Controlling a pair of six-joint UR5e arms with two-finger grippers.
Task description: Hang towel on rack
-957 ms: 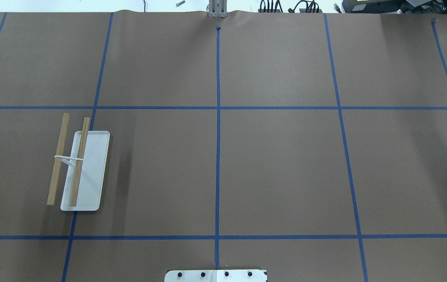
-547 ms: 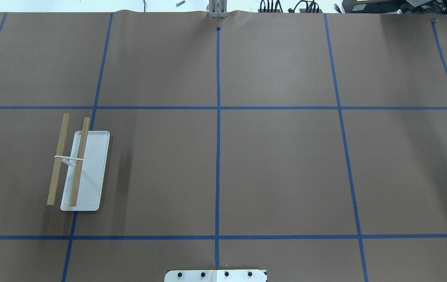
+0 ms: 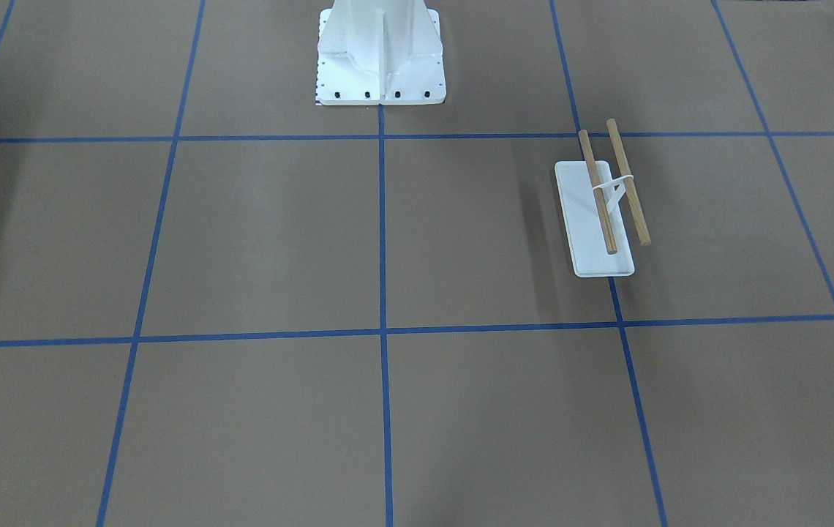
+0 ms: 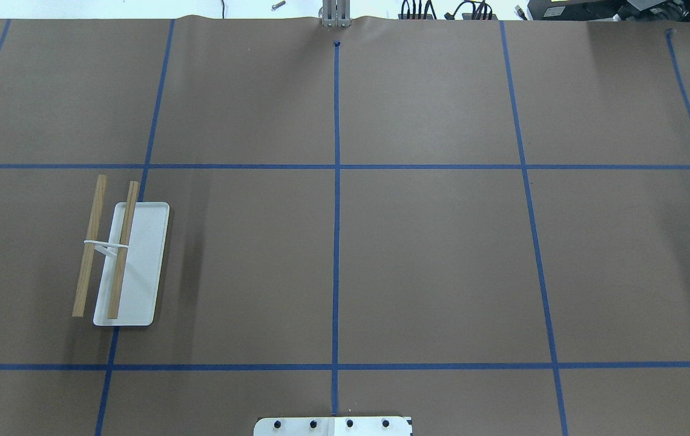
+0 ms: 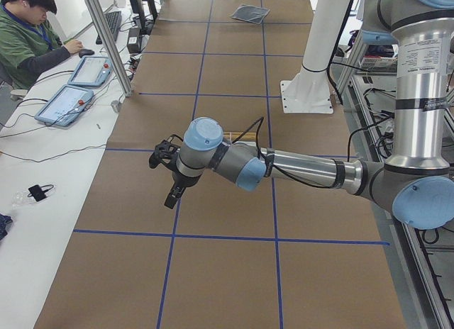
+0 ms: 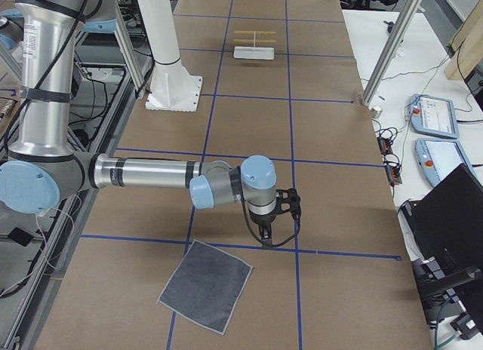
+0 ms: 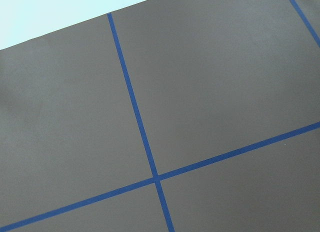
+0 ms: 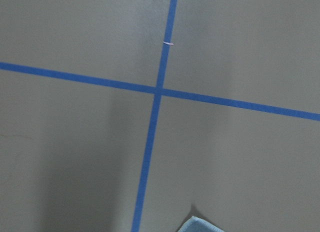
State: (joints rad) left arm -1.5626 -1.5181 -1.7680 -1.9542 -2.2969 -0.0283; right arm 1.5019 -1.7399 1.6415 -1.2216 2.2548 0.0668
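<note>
The rack [image 4: 139,266] has a white base and two wooden rods and stands on the left half of the table; it also shows in the front view [image 3: 592,219] and far off in the right view [image 6: 256,52]. The towel [image 6: 205,284] lies flat, dark grey side up, near the table's right end; it shows far away in the left view [image 5: 250,13], and a pale corner shows in the right wrist view [image 8: 200,226]. My right gripper [image 6: 266,237] hangs a little beyond the towel. My left gripper [image 5: 172,196] hangs over bare table. I cannot tell whether either is open or shut.
The white bolted robot pedestal [image 3: 380,51] stands at the table's near edge. An operator [image 5: 28,31] sits at a side bench with tablets [image 5: 64,106]. Metal frame posts [image 6: 389,52] stand along the table's far edge. Blue tape lines grid the brown table.
</note>
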